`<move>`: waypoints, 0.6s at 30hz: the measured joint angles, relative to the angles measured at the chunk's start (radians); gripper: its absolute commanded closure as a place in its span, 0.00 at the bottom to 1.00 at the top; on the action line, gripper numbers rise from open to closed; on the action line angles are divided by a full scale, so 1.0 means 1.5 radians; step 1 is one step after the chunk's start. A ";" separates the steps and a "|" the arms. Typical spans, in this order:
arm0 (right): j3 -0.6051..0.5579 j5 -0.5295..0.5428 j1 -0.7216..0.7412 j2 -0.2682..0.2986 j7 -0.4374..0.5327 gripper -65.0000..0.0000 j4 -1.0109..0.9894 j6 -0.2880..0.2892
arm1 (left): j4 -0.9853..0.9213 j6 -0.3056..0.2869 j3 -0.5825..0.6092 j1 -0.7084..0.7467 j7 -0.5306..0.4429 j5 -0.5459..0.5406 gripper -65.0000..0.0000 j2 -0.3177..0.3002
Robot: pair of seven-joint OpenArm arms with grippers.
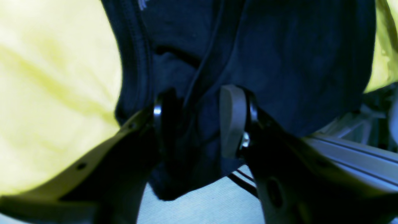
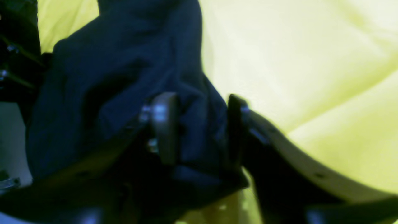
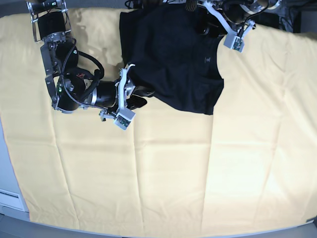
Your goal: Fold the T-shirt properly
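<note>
- The yellow table cloth [image 3: 163,168] covers nearly the whole surface in the base view; its near half and right side are bare, with only creases.
- The T-shirt [image 3: 173,59] lies bunched at the far edge, centre-left, spilling toward the far rim; its near hem runs slanting from the left down toward the right, and a tiny pale logo mark [image 3: 208,60] shows near its right side.
- The right gripper [image 2: 199,130] is at the shirt's near-left edge; the right wrist view shows its two pads still open, closing over the dark cloth.
- The left gripper [image 1: 199,121] is at the shirt's far-right corner, and the left wrist view shows cloth beneath its part-open pads, with a stitched hem running beside them.
- Judgement: both arms are at opposite ends, so the shirt's long axis runs between them, from near-left to far-right; spreading it flat would call for drawing these ends apart and toward the near, bare cloth. The right arm is plainly nearer.
</note>
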 measured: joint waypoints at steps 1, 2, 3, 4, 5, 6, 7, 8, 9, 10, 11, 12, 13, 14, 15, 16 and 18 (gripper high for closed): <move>-0.006 0.000 0.000 0.000 -0.004 0.82 0.000 0.000 | 0.000 0.000 0.000 0.000 0.000 0.011 0.62 0.000; -0.010 0.000 0.000 0.000 -0.006 0.90 0.000 0.000 | 0.003 0.000 -0.001 -0.001 0.000 0.021 0.62 0.000; -0.011 0.000 0.000 0.000 -0.008 0.97 0.000 0.000 | 0.006 -0.001 -0.005 -0.001 -0.001 0.027 0.62 0.000; -0.011 0.000 0.001 -0.001 -0.008 1.00 0.000 0.000 | 0.006 0.000 -0.013 -0.001 -0.001 0.028 0.62 0.000; -0.011 -0.001 0.003 0.000 -0.008 1.00 0.000 0.000 | 0.006 0.000 -0.022 -0.001 0.000 0.031 0.62 0.000; -0.011 -0.001 0.008 0.000 -0.008 1.00 0.000 0.000 | 0.006 -0.001 -0.033 -0.001 0.000 0.032 0.62 0.000; -0.011 0.000 0.014 0.000 -0.008 1.00 0.000 0.000 | 0.006 -0.001 -0.045 -0.001 -0.003 0.032 0.62 0.000; -0.011 0.002 0.023 0.000 -0.008 1.00 -0.001 0.000 | 0.006 -0.001 -0.057 -0.001 -0.011 0.032 0.62 0.000; -0.011 0.003 0.032 0.000 -0.008 1.00 -0.001 0.000 | 0.006 -0.001 -0.071 -0.001 -0.018 0.030 0.62 0.000; -0.011 0.003 0.041 0.000 0.001 1.00 -0.001 0.000 | 0.006 -0.001 -0.085 -0.001 -0.026 0.027 0.62 -0.001; -0.011 0.004 0.051 0.000 0.005 1.00 -0.001 0.000 | 0.006 -0.001 -0.097 -0.001 -0.031 0.026 0.62 -0.001; -0.010 0.005 0.060 0.000 0.008 1.00 -0.001 0.000 | 0.006 -0.001 -0.107 -0.001 -0.030 0.026 0.62 -0.001; -0.006 0.005 0.068 -0.001 0.014 1.00 -0.001 0.003 | 0.006 -0.002 -0.116 -0.001 -0.030 0.026 0.62 -0.002; 0.001 0.005 0.075 -0.002 0.020 1.00 -0.001 0.003 | 0.006 -0.003 -0.125 -0.001 -0.030 0.025 0.62 -0.001; 0.009 0.004 0.084 -0.002 0.023 1.00 -0.001 0.003 | 0.006 -0.003 -0.134 -0.001 -0.030 0.025 0.62 -0.001; 0.016 0.001 0.093 -0.002 0.023 1.00 -0.001 0.003 | 0.006 -0.003 -0.143 -0.001 -0.029 0.026 0.62 0.000; 0.028 -0.024 0.106 -0.001 0.035 1.00 -0.001 0.003 | 0.006 -0.003 -0.157 -0.001 -0.028 0.025 0.62 0.000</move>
